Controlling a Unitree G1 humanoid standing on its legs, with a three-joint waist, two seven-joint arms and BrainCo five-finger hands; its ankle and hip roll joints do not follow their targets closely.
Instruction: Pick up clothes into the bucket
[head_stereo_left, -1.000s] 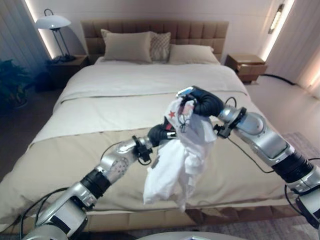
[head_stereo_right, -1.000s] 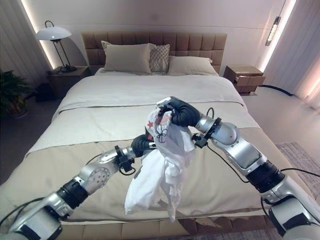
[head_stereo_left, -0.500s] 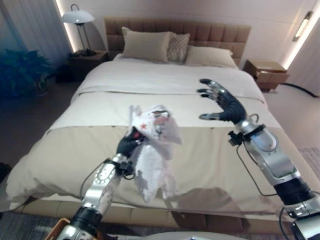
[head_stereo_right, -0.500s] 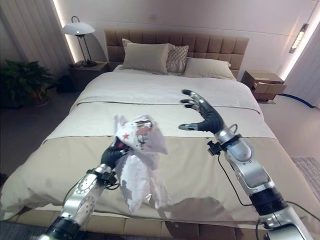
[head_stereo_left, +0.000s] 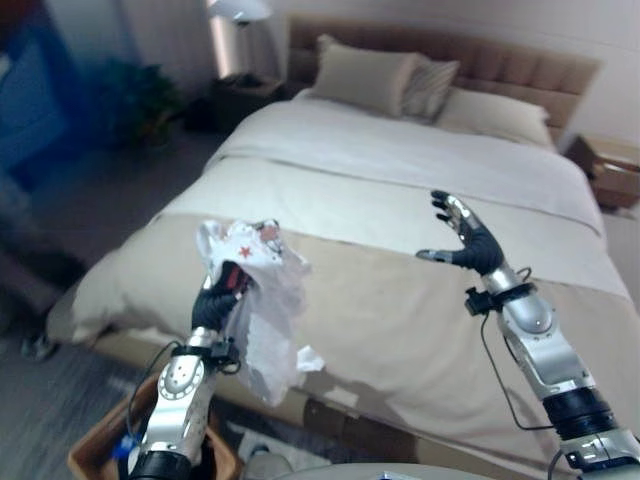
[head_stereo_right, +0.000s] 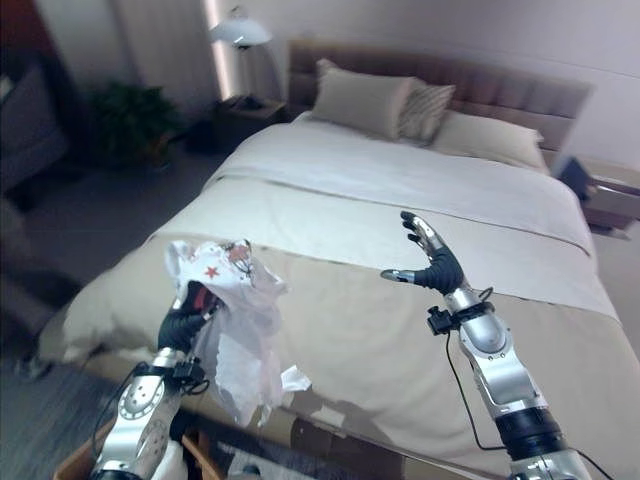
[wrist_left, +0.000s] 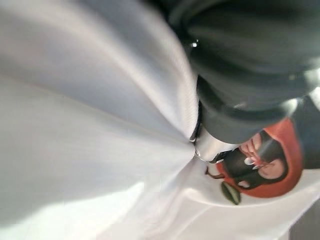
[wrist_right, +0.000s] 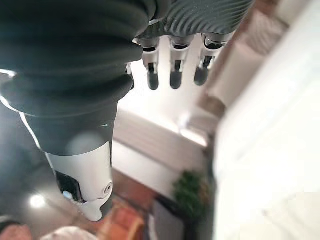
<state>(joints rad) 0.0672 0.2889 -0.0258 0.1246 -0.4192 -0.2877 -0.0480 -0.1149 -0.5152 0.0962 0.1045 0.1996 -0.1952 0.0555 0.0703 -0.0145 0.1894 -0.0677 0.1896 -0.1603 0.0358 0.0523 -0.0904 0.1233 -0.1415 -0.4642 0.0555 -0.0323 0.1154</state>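
Observation:
A white garment (head_stereo_left: 262, 318) with a red star print hangs from my left hand (head_stereo_left: 217, 301), whose fingers are curled into the bunched cloth at its top. It dangles at the near edge of the bed (head_stereo_left: 420, 300), above a brown bucket (head_stereo_left: 95, 455) on the floor at the lower left. In the left wrist view the white cloth (wrist_left: 90, 130) lies against the hand, with a red and black print showing. My right hand (head_stereo_left: 470, 240) is raised over the beige bedspread, fingers spread and holding nothing.
Pillows (head_stereo_left: 370, 78) lean on the padded headboard. A lamp (head_stereo_right: 240, 32) and a plant (head_stereo_right: 130, 115) stand left of the bed, and a nightstand (head_stereo_left: 610, 165) is at the right. Floor lies along the bed's left side.
The camera has swung left and back, bringing the floor and bucket into view. My left hand has carried the garment to the bed's near edge. The right hand has let go of the garment and opened.

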